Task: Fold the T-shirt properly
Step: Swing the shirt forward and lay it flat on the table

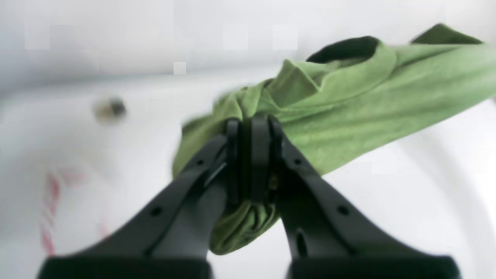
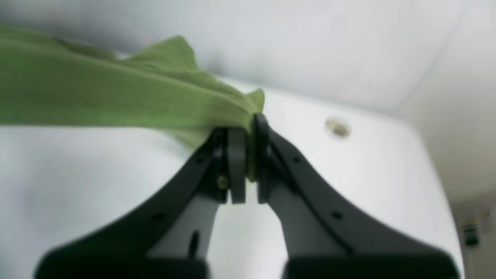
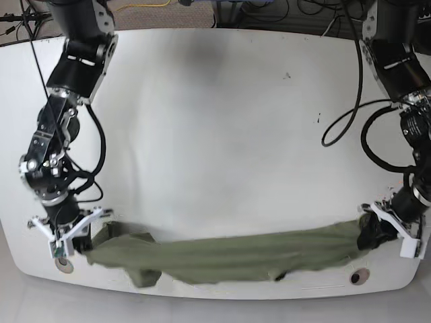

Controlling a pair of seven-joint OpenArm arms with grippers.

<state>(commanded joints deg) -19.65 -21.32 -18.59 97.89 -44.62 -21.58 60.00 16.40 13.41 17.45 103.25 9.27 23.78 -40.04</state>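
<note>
White tabletop [image 3: 222,121] fills most of the base view, with dark cables trailing along its upper edge and a loop of cable over its right side. Along the lower edge of the frame the T-shirt [image 3: 229,259] stretches as a long, bunched olive-green band from lower left to lower right, sagging a little in the middle, with a loose flap drooping at lower left of centre. At the lower left of the base view the right gripper [image 3: 79,245] is clamped on one end of the cloth; in the right wrist view its jaws stand pressed together around a thin pinch of green fabric [image 2: 116,97], which runs away toward the upper left of that frame. At the lower right of the base view the left gripper [image 3: 374,237] pinches the other end; in the left wrist view the jaws are closed tight on a thick wad of the fabric [image 1: 368,100], a fold of it hanging below the fingers while the rest spreads to the upper right, where a dark opening shows in the cloth. A small round hole [image 3: 359,276] sits in the table just below the shirt at lower right, and another [image 3: 65,265] lies beside the right gripper at lower left.
</note>
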